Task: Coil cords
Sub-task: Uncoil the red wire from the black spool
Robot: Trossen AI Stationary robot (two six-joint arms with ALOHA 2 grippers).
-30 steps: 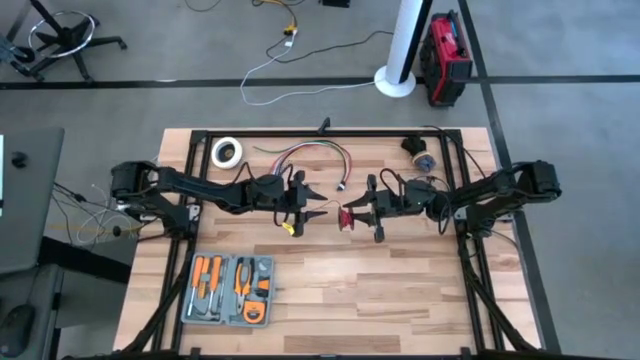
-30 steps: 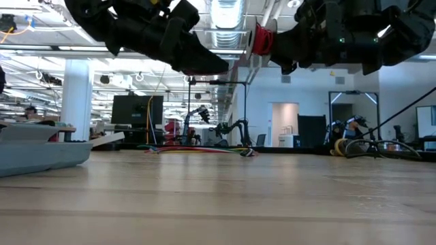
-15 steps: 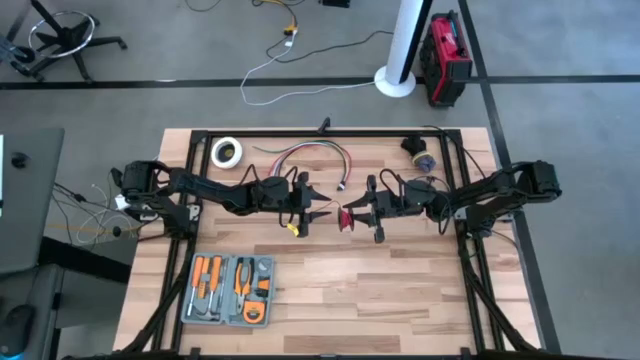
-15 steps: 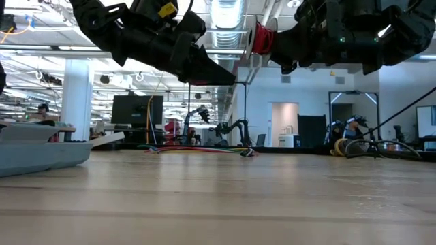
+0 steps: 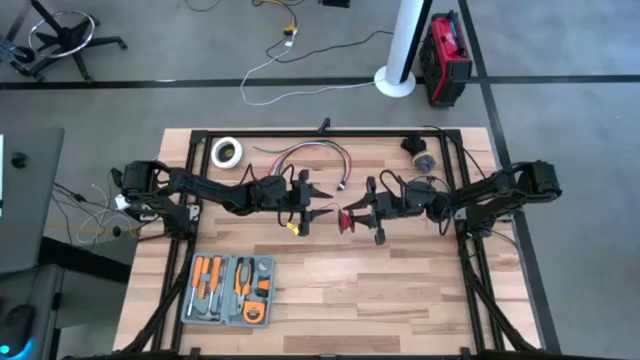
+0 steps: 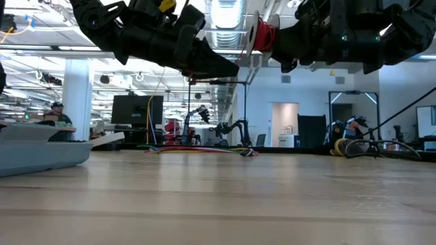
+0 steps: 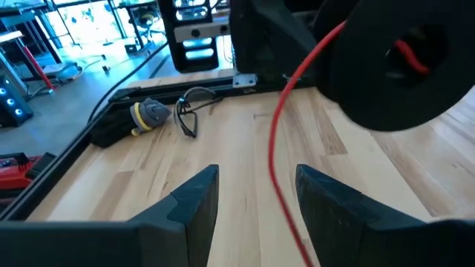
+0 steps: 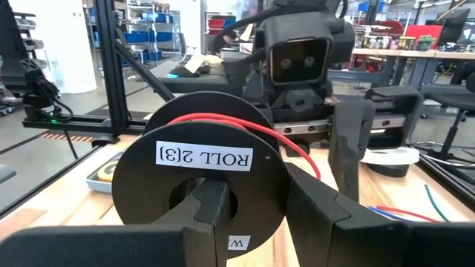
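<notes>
A black spool (image 8: pixel 204 159) labelled "ROLL" carries turns of the thin red cord (image 8: pixel 223 120). It hangs above the middle of the table, with my right gripper (image 8: pixel 263 215) shut on it. From the spool (image 7: pixel 386 67) a red strand (image 7: pixel 276 148) runs down between the open fingers of my left gripper (image 7: pixel 256 200); I cannot tell whether it touches them. In the high view my left gripper (image 5: pixel 320 204) stands just left of the spool (image 5: pixel 347 220), facing my right gripper (image 5: pixel 358 212). My right gripper holds the spool by its labelled flange (image 8: pixel 245 185). One finger (image 8: pixel 211 211) lies over the centre hole and the other (image 8: pixel 319 211) stands outside the rim. The fingers come level from the table's right. The spool is lifted clear of the table, flange upright.
A grey tray of orange-handled tools (image 5: pixel 232 290) lies near the front left. A white tape roll (image 5: pixel 227 152) and a bundle of coloured wires (image 5: pixel 310 155) lie at the far edge, dark small parts (image 5: pixel 418 150) at the far right. A black frame rail (image 5: pixel 320 134) borders the table.
My left gripper has moved a little toward the table's right, closer to the spool, staying open. My right gripper and the spool have kept still.
</notes>
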